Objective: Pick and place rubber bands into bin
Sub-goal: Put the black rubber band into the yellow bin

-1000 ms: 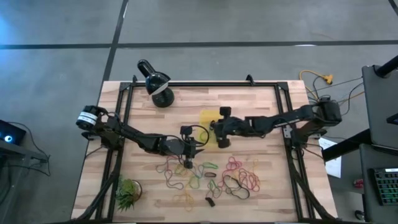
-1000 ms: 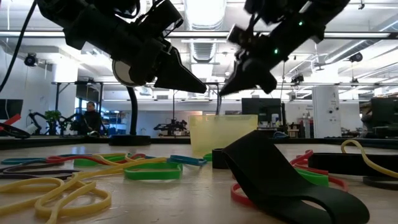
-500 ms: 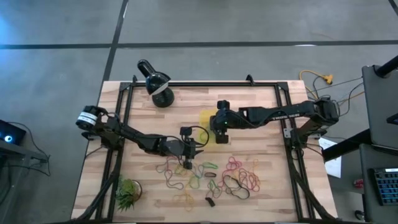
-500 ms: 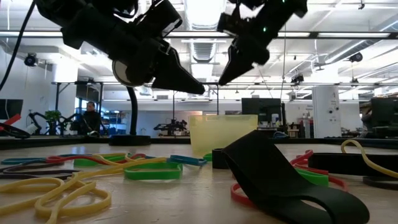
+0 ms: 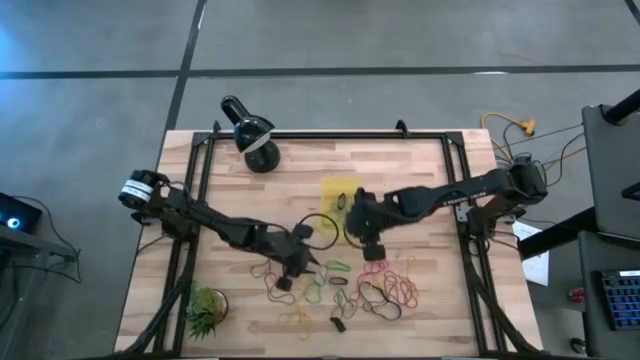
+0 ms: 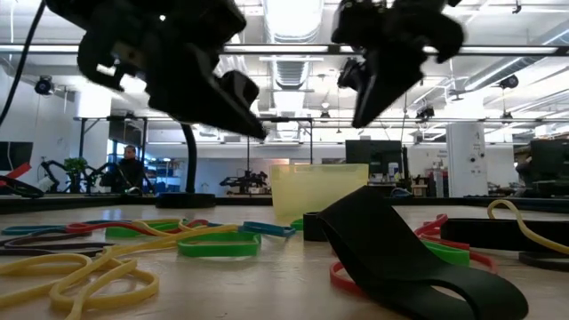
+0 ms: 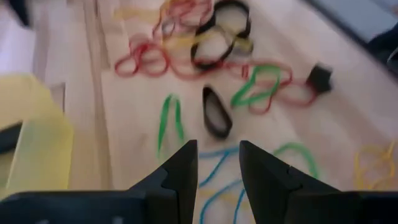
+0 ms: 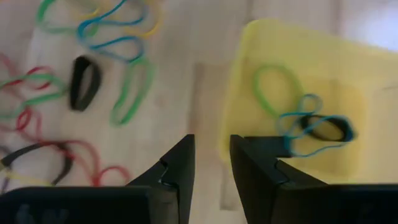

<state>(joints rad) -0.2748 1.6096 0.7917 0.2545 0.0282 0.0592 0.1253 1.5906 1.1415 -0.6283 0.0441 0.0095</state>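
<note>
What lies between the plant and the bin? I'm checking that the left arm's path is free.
High view: the left gripper and some rubber bands lie between plant and bin.

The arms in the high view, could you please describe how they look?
Both arms are dark and slim. The left arm has a white-ringed joint at its base; the right arm bears white lettering. Each hand has two dark tapered fingers.

Bright ceiling lights [image 6: 293, 18] glare in the low view, silhouetting both arms. Both wrist views are smeared by motion blur. The overhead view is evenly lit, with soft shadows.
</note>
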